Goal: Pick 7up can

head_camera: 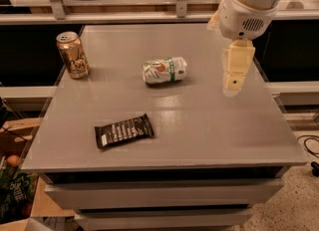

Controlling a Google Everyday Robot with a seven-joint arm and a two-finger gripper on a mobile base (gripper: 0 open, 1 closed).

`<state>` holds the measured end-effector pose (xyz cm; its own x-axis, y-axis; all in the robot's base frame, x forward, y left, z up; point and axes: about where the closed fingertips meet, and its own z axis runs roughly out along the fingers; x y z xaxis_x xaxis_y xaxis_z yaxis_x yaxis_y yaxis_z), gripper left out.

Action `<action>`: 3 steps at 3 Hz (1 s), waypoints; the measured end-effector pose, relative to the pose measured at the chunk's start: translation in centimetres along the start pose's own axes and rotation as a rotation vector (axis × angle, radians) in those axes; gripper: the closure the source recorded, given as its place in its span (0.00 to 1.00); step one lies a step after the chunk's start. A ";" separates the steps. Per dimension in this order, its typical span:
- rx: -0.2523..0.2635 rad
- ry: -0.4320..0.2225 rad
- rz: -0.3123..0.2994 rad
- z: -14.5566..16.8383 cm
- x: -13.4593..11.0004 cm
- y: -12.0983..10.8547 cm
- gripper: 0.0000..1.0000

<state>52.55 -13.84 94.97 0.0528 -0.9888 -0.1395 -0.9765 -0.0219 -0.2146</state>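
The 7up can (165, 70), white with a green band and an orange-red mark, lies on its side near the middle of the grey table (199, 125). My gripper (234, 79) hangs from the white arm above the table's right part, to the right of the can and apart from it. It holds nothing that I can see.
A gold-orange can (73, 55) stands upright at the table's back left. A dark snack bar wrapper (123, 131) lies flat at the front left. Shelving runs behind the table. Boxes and clutter sit on the floor at the left.
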 end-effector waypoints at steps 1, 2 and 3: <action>0.023 -0.015 -0.016 0.0 -1.5 -0.8 0.00; 0.025 -0.030 -0.078 1.0 -5.0 -2.2 0.00; 0.012 -0.033 -0.142 2.5 -8.5 -3.7 0.00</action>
<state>56.22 -4.97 94.58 0.1973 -0.9706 -0.1382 -0.9560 -0.1593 -0.2461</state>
